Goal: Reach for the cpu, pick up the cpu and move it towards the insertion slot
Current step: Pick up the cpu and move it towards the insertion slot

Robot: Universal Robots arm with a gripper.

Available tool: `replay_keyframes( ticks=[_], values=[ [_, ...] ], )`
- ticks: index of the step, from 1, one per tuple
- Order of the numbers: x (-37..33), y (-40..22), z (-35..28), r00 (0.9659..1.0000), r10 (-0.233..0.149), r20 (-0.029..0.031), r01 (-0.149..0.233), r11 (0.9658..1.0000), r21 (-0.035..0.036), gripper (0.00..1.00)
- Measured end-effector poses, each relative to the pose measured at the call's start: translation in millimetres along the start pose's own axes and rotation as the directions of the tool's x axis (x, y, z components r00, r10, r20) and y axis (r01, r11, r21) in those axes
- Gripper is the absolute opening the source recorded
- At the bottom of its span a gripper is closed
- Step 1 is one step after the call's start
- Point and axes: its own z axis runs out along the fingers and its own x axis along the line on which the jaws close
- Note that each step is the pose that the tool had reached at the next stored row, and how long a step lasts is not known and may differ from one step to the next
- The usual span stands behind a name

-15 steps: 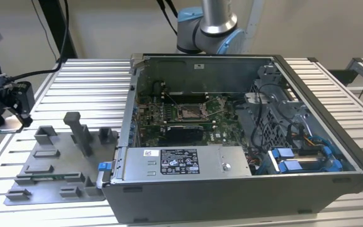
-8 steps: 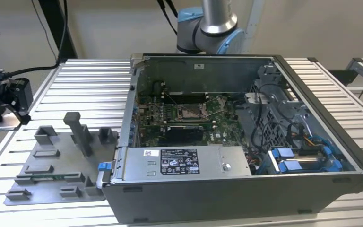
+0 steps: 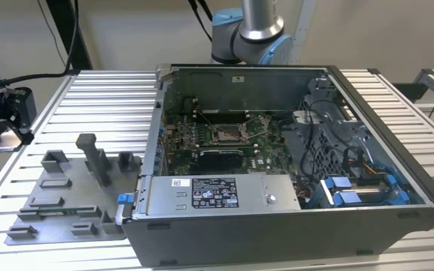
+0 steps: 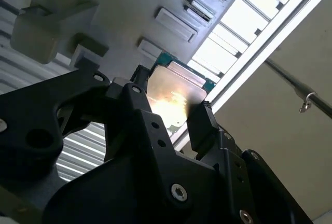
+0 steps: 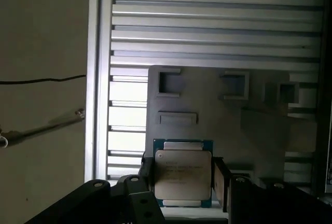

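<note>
I see gripper (image 5: 184,177) jaws clamped on both edges of the cpu (image 5: 182,168), grey fixture plate (image 5: 233,120) beyond it, insertion slot (image 3: 227,134) well apart.

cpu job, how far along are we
Done: the reach, and apparently the grasp. In the first wrist view the pincer closes on opposite edges of the cpu. In hand: the cpu itself. Left: the move across. In the exterior view the pincer sits far to the exterior view's left of the insertion slot inside the open computer case.
</note>
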Motion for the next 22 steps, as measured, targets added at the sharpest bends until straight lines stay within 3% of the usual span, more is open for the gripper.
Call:
replay_keyframes(
  ticks=[22],
  values=[
    [-0.1,1.4,-38.6,1.0,0.0,-0.0005,0.0,1.0,0.0014,0.0]
  ],
)
